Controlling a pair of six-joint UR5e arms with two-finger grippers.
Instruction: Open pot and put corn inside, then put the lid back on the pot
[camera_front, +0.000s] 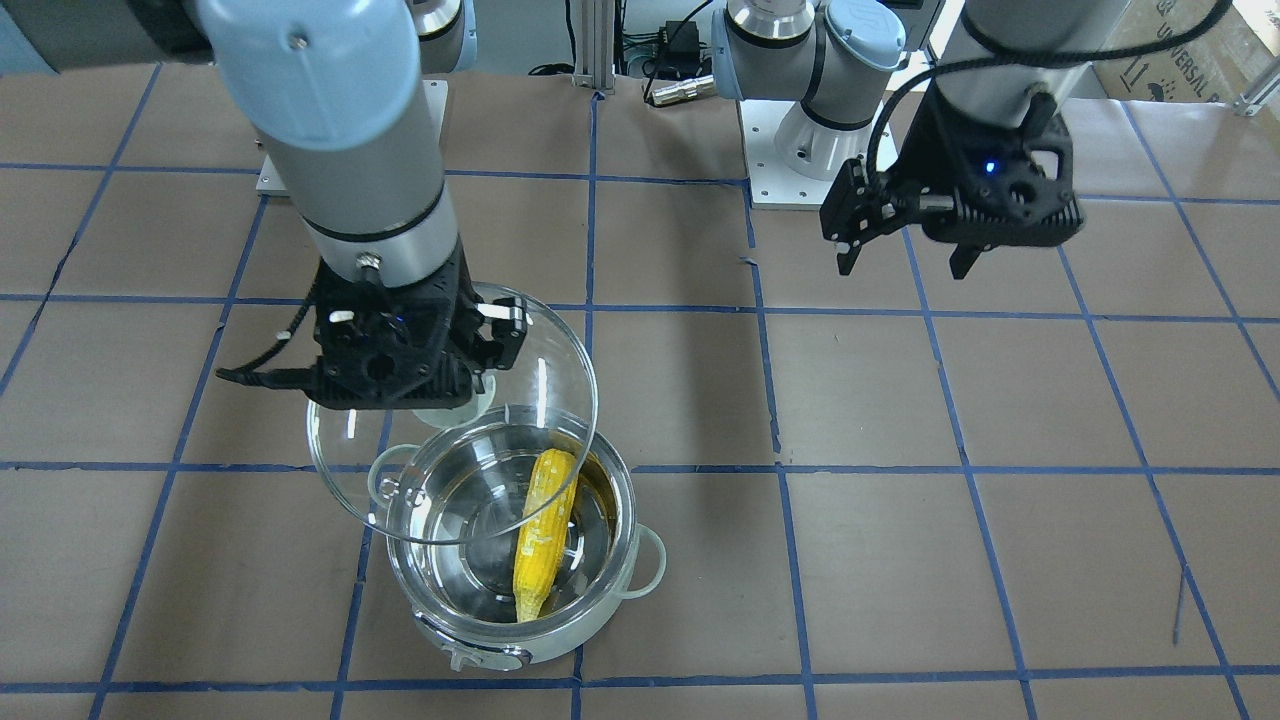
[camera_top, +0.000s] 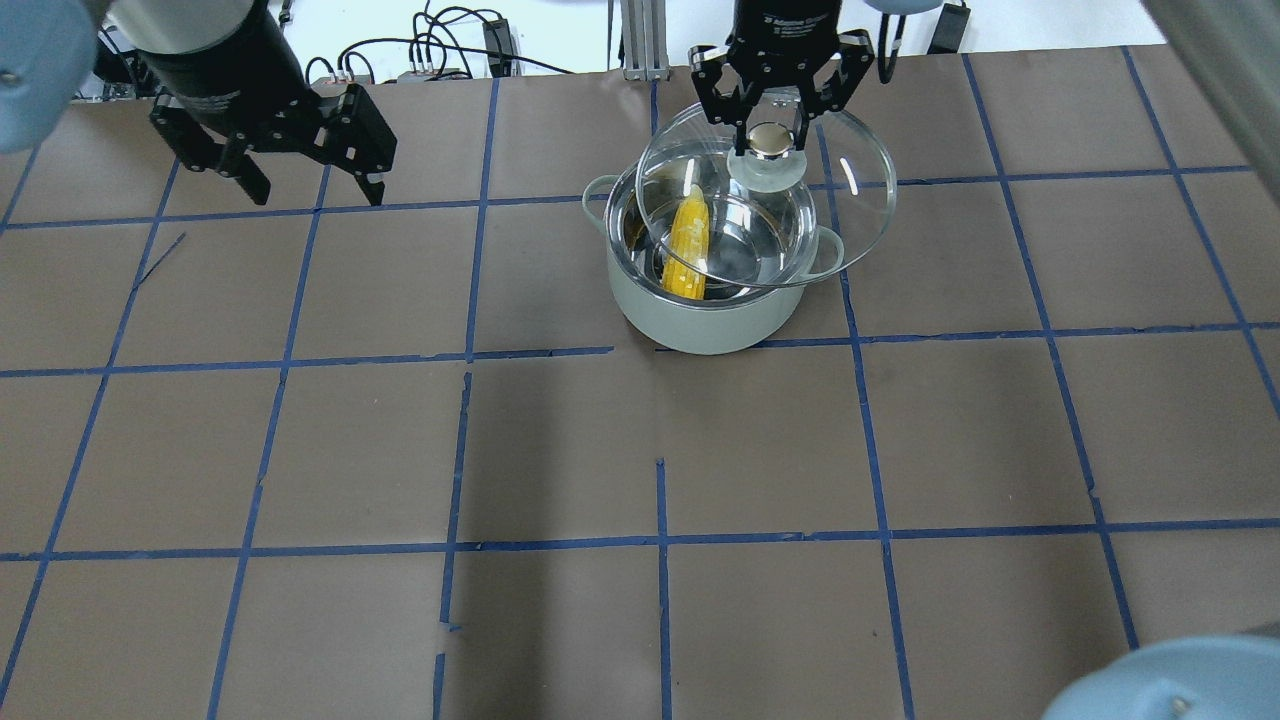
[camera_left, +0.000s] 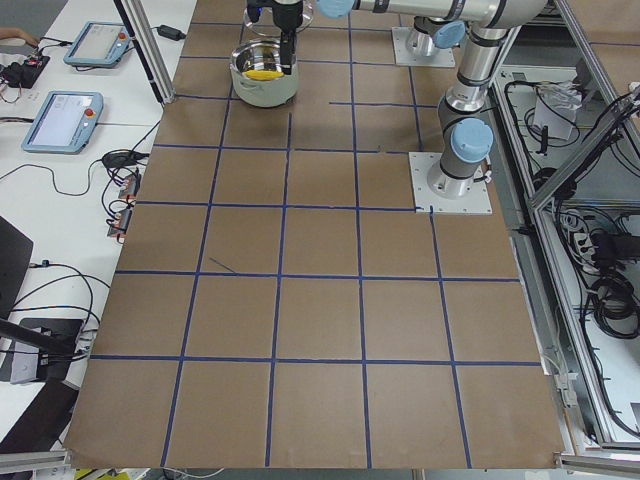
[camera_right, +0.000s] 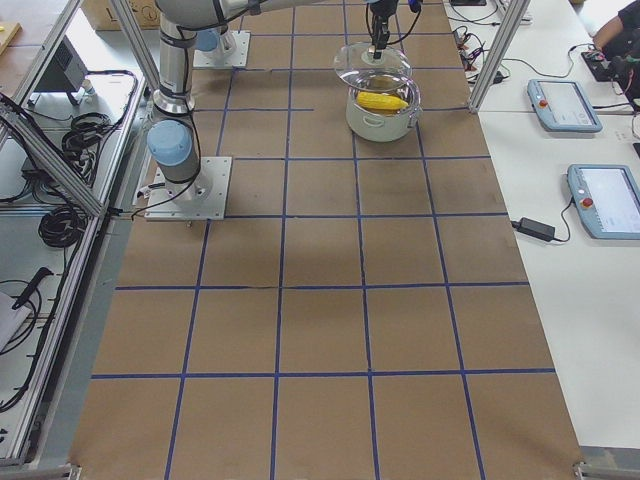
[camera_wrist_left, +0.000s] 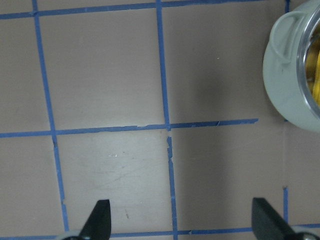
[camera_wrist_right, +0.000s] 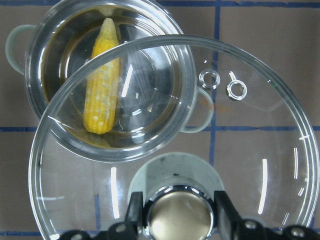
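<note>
The steel pot (camera_top: 700, 322) stands open on the table, and it also shows in the front view (camera_front: 520, 625). The yellow corn (camera_top: 688, 250) lies inside it, clear in the right wrist view (camera_wrist_right: 102, 95). My right gripper (camera_top: 768, 142) is shut on the knob (camera_wrist_right: 179, 215) of the clear glass lid (camera_top: 850, 190). It holds the lid above the pot, shifted toward the pot's right and far side, so the lid covers only part of the opening. My left gripper (camera_top: 318, 195) is open and empty, well to the pot's left, above the table.
The table is brown paper with a grid of blue tape lines (camera_top: 660, 540). The arm bases and cables lie along the robot's edge (camera_front: 800, 150). Tablets sit on side benches (camera_right: 565, 105) off the table.
</note>
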